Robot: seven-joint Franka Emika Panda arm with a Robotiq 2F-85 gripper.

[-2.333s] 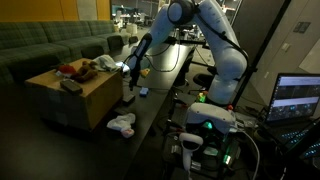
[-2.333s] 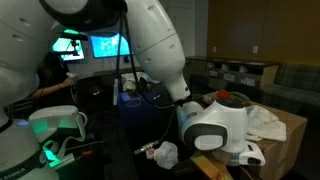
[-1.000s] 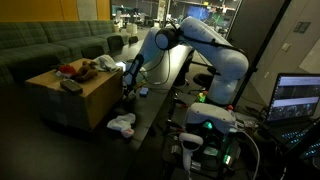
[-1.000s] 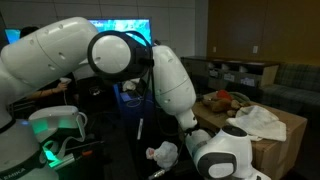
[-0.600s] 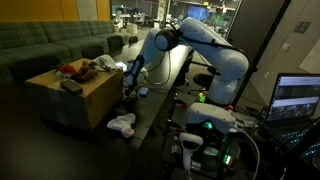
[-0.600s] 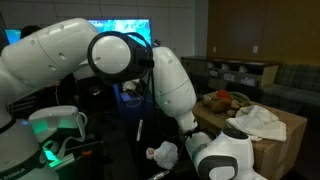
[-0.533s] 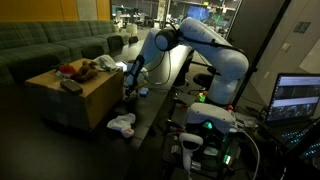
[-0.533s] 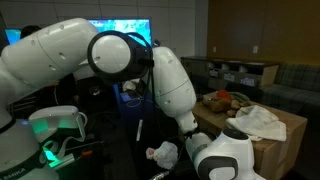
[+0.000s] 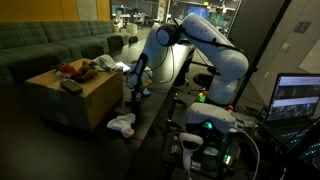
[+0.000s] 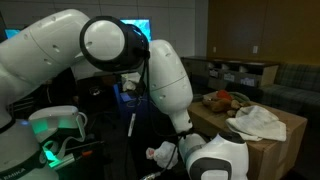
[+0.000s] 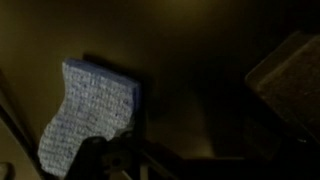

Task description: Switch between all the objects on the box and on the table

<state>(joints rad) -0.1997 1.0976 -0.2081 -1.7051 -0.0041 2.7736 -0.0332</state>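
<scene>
On the box point(image 9: 88, 102) lie a red soft thing point(image 9: 66, 69) and black block point(image 9: 71, 86); jaws stand released.

tan box point(image 9: 90, 103), white rag point(image 9: 122, 124), black table point(image 9: 156, 108), green sofa point(image 9: 40, 45)

White glossy arm point(image 9: 215, 45), fat rounded links, dark seams at the joints. Black claw point(image 9: 134, 87) at the tip. Base point(image 9: 208, 122) glows green.
</scene>
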